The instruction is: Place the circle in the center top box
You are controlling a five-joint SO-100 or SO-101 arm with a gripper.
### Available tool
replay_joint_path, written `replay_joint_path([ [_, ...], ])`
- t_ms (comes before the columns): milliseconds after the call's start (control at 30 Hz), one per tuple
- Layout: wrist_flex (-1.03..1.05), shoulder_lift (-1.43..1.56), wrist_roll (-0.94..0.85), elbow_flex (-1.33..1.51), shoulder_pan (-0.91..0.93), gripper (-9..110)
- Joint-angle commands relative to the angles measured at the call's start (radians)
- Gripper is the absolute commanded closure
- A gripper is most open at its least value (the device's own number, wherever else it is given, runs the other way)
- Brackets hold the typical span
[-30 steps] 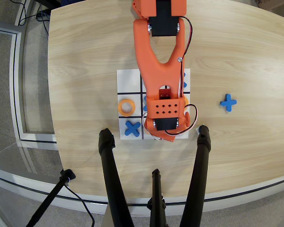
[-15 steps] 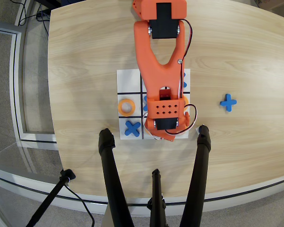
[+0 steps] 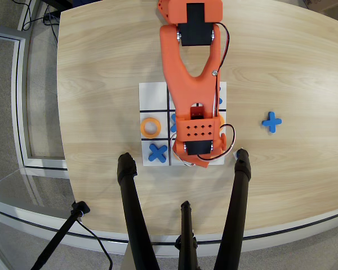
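Observation:
One orange ring [image 3: 151, 127] lies flat in the board's middle row, left cell in the overhead view. The white 3x3 board [image 3: 154, 96] lies under the orange arm, which reaches down from its base at the top. The gripper [image 3: 198, 158] hangs over the bottom row, around the middle and right cells. Its jaws are hidden under the wrist, so I cannot tell whether it holds anything. Only a white sliver of the bottom middle cell [image 3: 173, 159], the edge cell opposite the base, shows. Part of another ring is in view at the arm's right edge, in the middle row's right cell.
A blue cross [image 3: 158, 152] lies in the bottom left cell. Another blue cross [image 3: 272, 121] lies on the table right of the board. Blue bits [image 3: 173, 120] peek out beside the arm. Black tripod legs [image 3: 132, 208] cross the table's near edge.

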Motion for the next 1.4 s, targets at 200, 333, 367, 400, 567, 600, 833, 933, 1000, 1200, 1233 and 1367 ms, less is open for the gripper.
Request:
replay_joint_path([
  [200,0.204,0.239,0.005,-0.149,0.075,90],
  [333,0.325,0.403,-0.006,-0.098,0.091,90],
  [367,0.341,0.456,-0.006,-0.054,0.091,90],
  [400,0.351,0.514,-0.008,-0.003,0.089,90],
  [567,0.341,0.831,-0.02,0.324,0.051,90],
  [600,0.334,0.904,-0.026,0.4,0.04,90],
  [833,0.314,1.42,-0.106,0.888,-0.057,90],
  [933,0.311,1.634,-0.147,1.046,-0.075,93],
  [1000,0.311,1.759,-0.192,1.14,-0.075,96],
  [1200,0.311,2.049,-0.318,1.402,-0.06,99],
  [1233,0.316,2.08,-0.341,1.439,-0.06,100],
  [1367,0.296,2.177,-0.365,1.577,-0.067,102],
])
